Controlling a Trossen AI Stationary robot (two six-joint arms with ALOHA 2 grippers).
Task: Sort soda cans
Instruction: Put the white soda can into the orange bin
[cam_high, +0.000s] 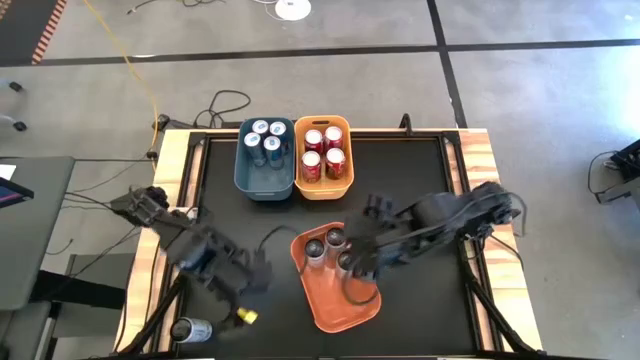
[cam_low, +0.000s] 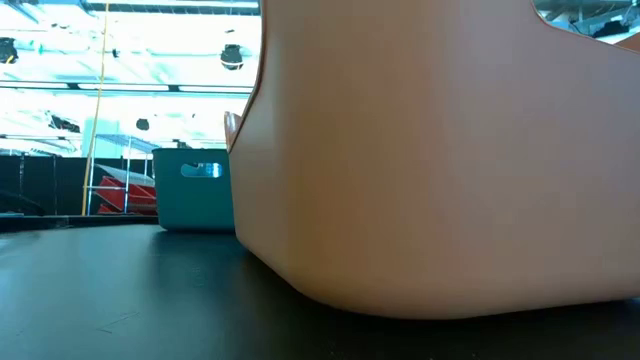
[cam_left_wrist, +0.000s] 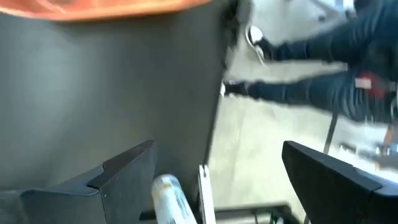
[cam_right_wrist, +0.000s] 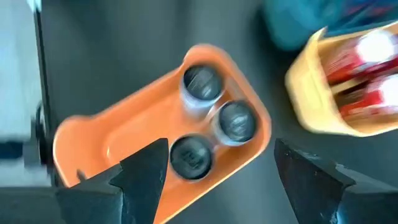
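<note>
- Blue cans are standing upright in the blue bin at the far side of the counter; red cans are standing in the yellow bin just beside it.
- Three dark grey cans are sitting clustered at the far end of the orange bin; two of them are touching.
- One more can is lying on its side at the front left corner, at the counter's edge.
- The right gripper is hovering over the orange bin with its fingers spread wide, holding nothing.
- The left gripper is working near the front left, fingers wide and empty, with the fallen can showing between them.
- Handling judgement: the cans are looking rigid, smooth and round, so likely slippery; thin walls may dent under hard squeezing. Weight is not showing.
- Best hold is appearing to be across the body, at mid-height for a standing can; the clustered ones are leaving little finger room between them.
- The lying can is liable to roll when touched.
- No brand or writing is reading clearly on any can or bin.
</note>
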